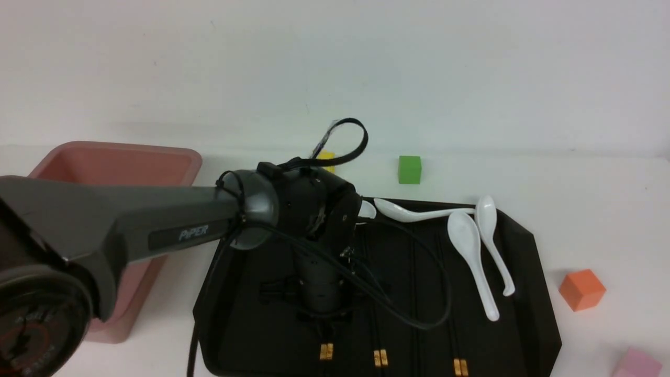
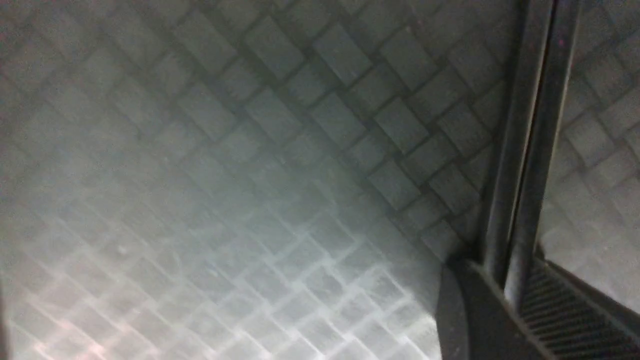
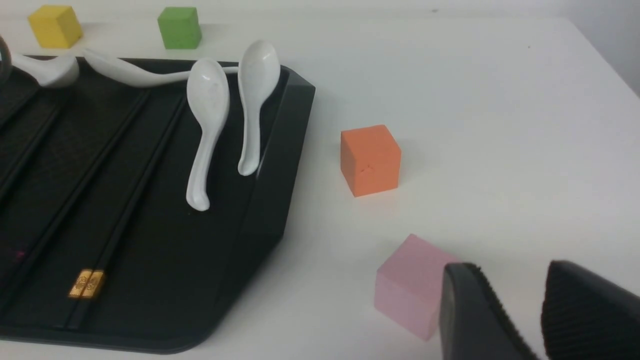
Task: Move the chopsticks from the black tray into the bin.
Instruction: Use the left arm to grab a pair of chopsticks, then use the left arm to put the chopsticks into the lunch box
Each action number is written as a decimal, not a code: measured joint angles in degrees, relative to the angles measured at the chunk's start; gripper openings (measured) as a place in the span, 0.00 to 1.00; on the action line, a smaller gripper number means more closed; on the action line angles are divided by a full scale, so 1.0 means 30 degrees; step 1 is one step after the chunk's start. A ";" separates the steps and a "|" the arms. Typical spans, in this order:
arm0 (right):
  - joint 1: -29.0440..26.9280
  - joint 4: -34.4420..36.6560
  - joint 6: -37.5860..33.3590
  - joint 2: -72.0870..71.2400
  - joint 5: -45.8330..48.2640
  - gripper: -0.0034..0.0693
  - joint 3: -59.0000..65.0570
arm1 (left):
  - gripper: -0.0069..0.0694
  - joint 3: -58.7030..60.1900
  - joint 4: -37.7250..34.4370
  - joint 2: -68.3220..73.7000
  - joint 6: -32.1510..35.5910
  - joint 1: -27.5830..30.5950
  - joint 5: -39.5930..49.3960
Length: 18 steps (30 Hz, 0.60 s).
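The black tray (image 1: 515,314) holds four pairs of chopsticks, three with gold bands near its front edge. My left gripper (image 1: 324,320) points straight down over the leftmost pair (image 1: 326,351). In the left wrist view the left gripper (image 2: 505,280) sits just above the tray's textured floor, its fingers (image 2: 465,310) pressed against both sides of that pair of chopsticks (image 2: 530,125). The pink bin (image 1: 115,162) stands left of the tray, partly behind my left arm. My right gripper (image 3: 512,270) hangs open over bare table beside a pink cube (image 3: 407,285).
Several white spoons (image 1: 471,251) lie along the tray's far and right sides. Three other chopstick pairs (image 1: 380,357) lie right of the gripper. An orange cube (image 1: 582,289) and the pink cube (image 1: 638,364) sit right of the tray, a green cube (image 1: 409,169) and a yellow cube (image 1: 327,156) behind it.
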 joint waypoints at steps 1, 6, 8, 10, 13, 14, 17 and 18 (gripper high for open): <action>0.0000 0.0000 0.0000 0.0000 0.0000 0.38 0.0000 | 0.25 0.0000 -0.0295 -0.0281 0.0000 0.0000 0.0101; 0.0000 0.0000 0.0000 0.0000 0.0000 0.38 0.0000 | 0.25 -0.0683 -0.0735 -0.3651 0.0181 0.0000 0.1849; 0.0000 0.0000 0.0000 0.0000 0.0000 0.38 0.0000 | 0.25 -0.1226 -0.0240 -0.5073 0.0319 0.0025 0.2560; 0.0000 0.0000 0.0000 0.0000 0.0000 0.38 0.0000 | 0.25 -0.1806 0.0578 -0.6947 0.0464 0.0420 0.3479; 0.0000 0.0000 0.0020 0.0000 0.0000 0.38 0.0000 | 0.25 -0.1954 0.1706 -0.8694 0.0704 0.1776 0.4981; 0.0000 0.0000 0.0020 0.0000 0.0000 0.38 0.0000 | 0.25 -0.1954 0.2210 -0.9255 0.0803 0.2768 0.6029; 0.0000 0.0000 0.0020 0.0000 0.0000 0.38 0.0000 | 0.25 -0.1954 0.2787 -0.9522 0.1513 0.5779 0.6947; 0.0000 0.0000 0.0020 0.0000 0.0000 0.38 0.0000 | 0.25 -0.1930 0.2787 -0.9475 0.1688 0.6400 0.6974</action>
